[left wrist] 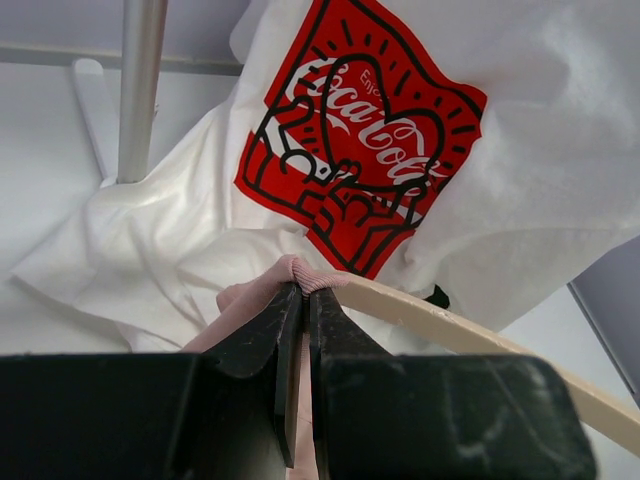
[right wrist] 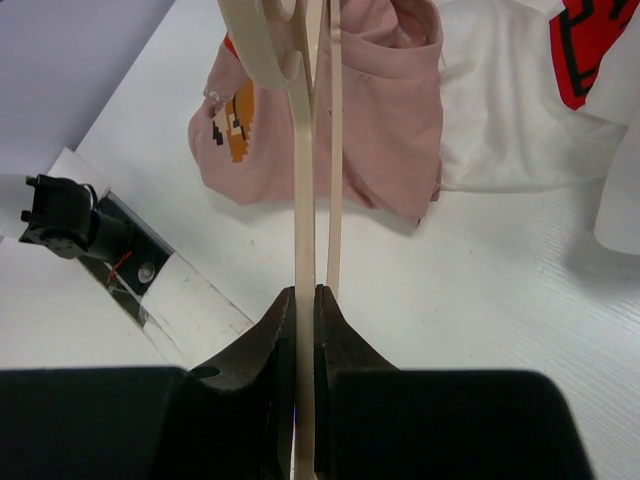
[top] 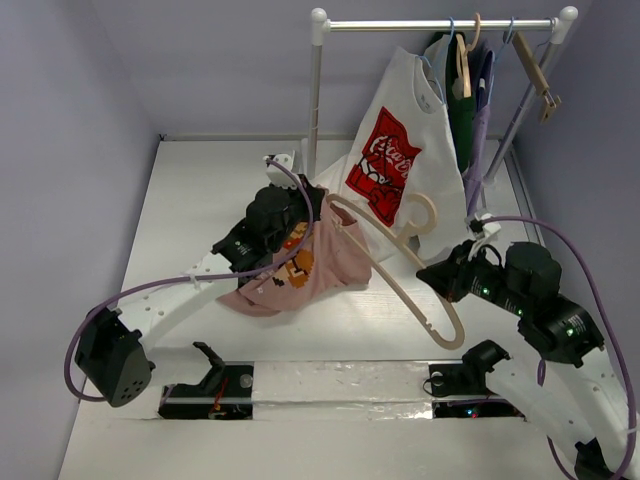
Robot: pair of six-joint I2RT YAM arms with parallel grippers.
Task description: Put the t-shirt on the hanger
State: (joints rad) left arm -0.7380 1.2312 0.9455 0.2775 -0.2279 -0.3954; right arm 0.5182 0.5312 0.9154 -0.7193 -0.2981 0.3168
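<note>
a white table (top: 190, 200) is lying under a clothes rail (top: 440, 24). the t-shirt (top: 325, 262), likely limp and light, is sagging over one end of the stiff, smooth hanger (top: 400, 272). the left gripper (left wrist: 303, 292) is pinching its fabric fold, probably the surest hold, and the right gripper (right wrist: 305, 293) is clamping the hanger's arm.

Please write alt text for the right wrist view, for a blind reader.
The right gripper is shut on a pale cream curved clothes hanger, which reaches ahead to a dusty-pink t-shirt on a white table. A white t-shirt with red logo is at upper right.
</note>
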